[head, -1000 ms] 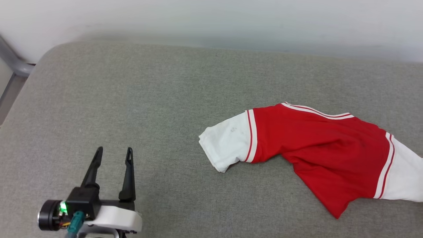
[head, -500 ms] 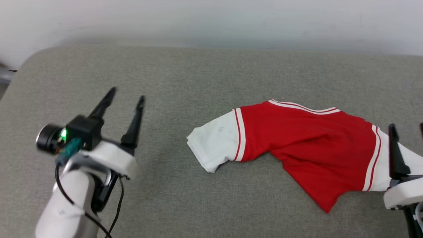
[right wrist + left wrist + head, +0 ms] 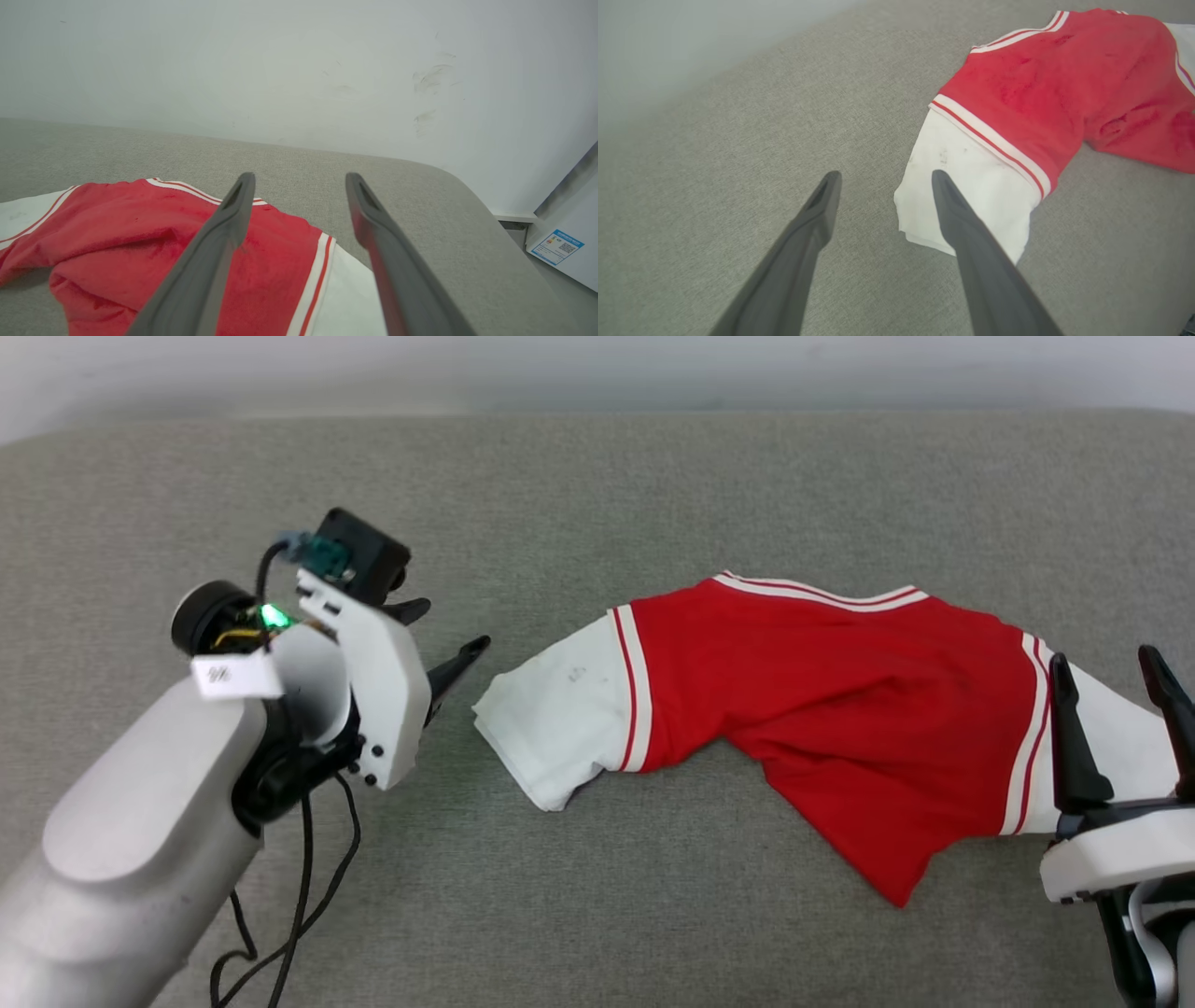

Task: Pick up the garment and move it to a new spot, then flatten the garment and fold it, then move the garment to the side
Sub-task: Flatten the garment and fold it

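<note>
The garment (image 3: 822, 709), a red T-shirt with white sleeves and striped trim, lies crumpled across the grey cushion, also seen in the left wrist view (image 3: 1064, 84) and the right wrist view (image 3: 117, 219). My left gripper (image 3: 446, 630) is open, its fingers pointing right, just short of the white left sleeve (image 3: 560, 723). In its own view the left gripper (image 3: 886, 174) hovers at that sleeve's edge (image 3: 971, 186), holding nothing. My right gripper (image 3: 1102, 659) stands open over the white right sleeve (image 3: 1120, 747). From its wrist camera the right gripper (image 3: 300, 176) is above the sleeve seam, empty.
The grey padded surface (image 3: 653, 495) runs back to a pale wall (image 3: 233, 60). Its rounded right end drops off beside a white box with a blue label (image 3: 558, 245). A black cable (image 3: 299, 896) hangs under my left forearm.
The camera has shifted. My left gripper rose from the lower left and swung right, toward the left sleeve. My right gripper came into view beside the right sleeve. The shirt's shape is unchanged.
</note>
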`<state>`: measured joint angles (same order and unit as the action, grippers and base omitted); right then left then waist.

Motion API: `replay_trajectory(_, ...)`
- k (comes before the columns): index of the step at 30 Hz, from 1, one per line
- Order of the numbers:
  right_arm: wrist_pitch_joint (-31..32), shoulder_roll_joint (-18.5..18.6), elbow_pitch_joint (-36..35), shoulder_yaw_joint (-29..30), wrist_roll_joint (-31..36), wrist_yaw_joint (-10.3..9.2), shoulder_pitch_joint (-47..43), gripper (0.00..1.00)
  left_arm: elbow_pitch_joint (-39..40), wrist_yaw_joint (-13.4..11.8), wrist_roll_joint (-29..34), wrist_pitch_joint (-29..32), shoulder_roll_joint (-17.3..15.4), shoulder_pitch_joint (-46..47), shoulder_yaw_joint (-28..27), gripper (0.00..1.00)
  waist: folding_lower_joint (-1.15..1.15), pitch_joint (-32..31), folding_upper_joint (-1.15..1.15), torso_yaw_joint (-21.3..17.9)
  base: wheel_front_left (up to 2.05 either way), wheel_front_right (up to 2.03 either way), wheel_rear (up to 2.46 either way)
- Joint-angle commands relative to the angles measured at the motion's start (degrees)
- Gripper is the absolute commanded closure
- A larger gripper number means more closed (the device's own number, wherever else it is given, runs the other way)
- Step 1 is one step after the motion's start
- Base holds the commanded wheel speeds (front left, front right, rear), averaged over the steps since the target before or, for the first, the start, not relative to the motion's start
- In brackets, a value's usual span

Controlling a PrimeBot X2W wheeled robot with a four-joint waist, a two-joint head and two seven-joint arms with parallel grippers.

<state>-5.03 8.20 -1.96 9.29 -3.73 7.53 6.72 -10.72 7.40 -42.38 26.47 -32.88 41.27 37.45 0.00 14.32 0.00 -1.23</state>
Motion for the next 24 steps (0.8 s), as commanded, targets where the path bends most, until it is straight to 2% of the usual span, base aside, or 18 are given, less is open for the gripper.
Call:
replay_trajectory(1, -0.4, -0.3, -0.1, -0.2, 0.5, -0.08, 1.2, 0.0, -0.3, 0.0, -1.0, 1.7, -0.5, 2.0, 1.2, 0.0, 0.0, 1.2, 0.0, -1.0, 0.0, 0.0, 0.0)
replay_trajectory(5, -0.7, -0.8, 0.2, -0.5, 1.0, -0.08, 2.8, 0.0, -2.5, 0.0, -3.9, 7.6, -1.4, 6.3, 7.8, 0.0, 0.0, 3.1, 0.0, -2.3, 0.0, 0.0, 0.0)
replay_trajectory(9, -1.1, -1.1, 0.7, -0.8, 1.4, -0.08, 4.3, 0.0, -5.3, 0.0, -5.7, 11.2, -2.1, 9.7, 14.2, 0.0, 0.0, 4.9, 0.0, -3.7, 0.0, 0.0, 0.0)
replay_trajectory(16, -1.9, -1.5, 1.8, -1.4, 1.8, -0.08, 5.8, 0.0, -9.8, 0.0, -7.4, 14.0, -3.8, 11.6, 25.5, 0.0, 0.0, 6.3, 0.0, -5.4, 0.0, 0.0, 0.0)
replay_trajectory(21, -2.1, -1.6, 2.2, -1.4, 2.1, -0.08, 6.2, 0.0, -11.9, 0.1, -10.0, 11.4, -4.1, 11.6, 30.3, 0.0, 0.0, 6.4, 0.0, -5.6, 0.0, 0.0, 0.0)
replay_trajectory(22, -2.1, -1.5, 2.4, -1.6, 2.1, -0.08, 6.2, 0.0, -12.5, 0.1, -9.9, 10.3, -4.0, 12.0, 31.1, 0.85, 0.0, 6.3, 0.0, -5.5, 0.0, 0.0, 0.0)
replay_trajectory(23, -2.1, -1.5, 2.6, -1.7, 2.2, -0.08, 6.1, 0.0, -13.2, 0.1, -9.7, 9.2, -3.7, 12.4, 31.9, 1.0, 0.0, 6.2, 0.0, -5.4, 0.0, 0.0, 0.0)
replay_trajectory(24, -2.0, -1.4, 2.7, -1.7, 2.2, -0.08, 6.1, 0.0, -13.7, 0.0, -10.0, 8.0, -3.5, 12.5, 32.3, 1.0, 0.0, 6.0, 0.0, -5.2, 0.0, 0.0, 0.0)
